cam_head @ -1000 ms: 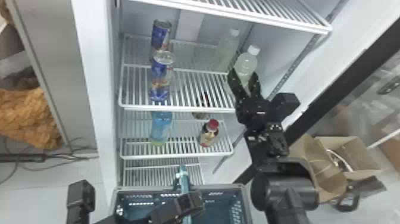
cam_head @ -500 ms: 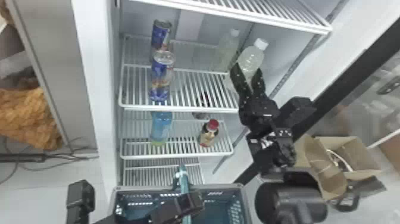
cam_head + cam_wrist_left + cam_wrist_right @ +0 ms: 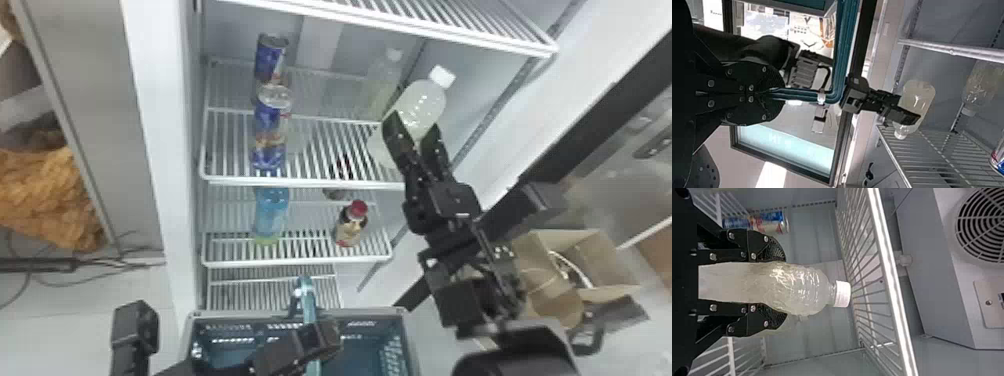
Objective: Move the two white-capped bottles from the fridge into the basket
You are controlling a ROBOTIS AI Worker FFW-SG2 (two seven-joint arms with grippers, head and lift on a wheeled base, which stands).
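My right gripper (image 3: 414, 134) is shut on a white-capped bottle (image 3: 424, 104) of cloudy liquid, which leans with its cap to the upper right by the upper shelf's right end. In the right wrist view, the bottle (image 3: 801, 290) lies between both fingers of the right gripper (image 3: 778, 284). Behind it, the other white-capped bottle (image 3: 382, 80) stands on the same shelf. Low in the head view is my left gripper (image 3: 322, 340), at the basket (image 3: 405, 340). The left wrist view shows the left gripper (image 3: 779, 94) shut at the teal basket handle (image 3: 803, 94).
Two blue cans (image 3: 270, 127) stand left on the upper shelf (image 3: 300, 181). Below are a blue bottle (image 3: 271, 212) and a red-capped bottle (image 3: 351, 224). Another wire shelf (image 3: 430, 31) hangs above the held bottle. Cardboard boxes (image 3: 595, 250) sit outside at right.
The right gripper and its bottle have moved to the right and nearer the camera, and the bottle leans more. The left arm has stayed where it was.
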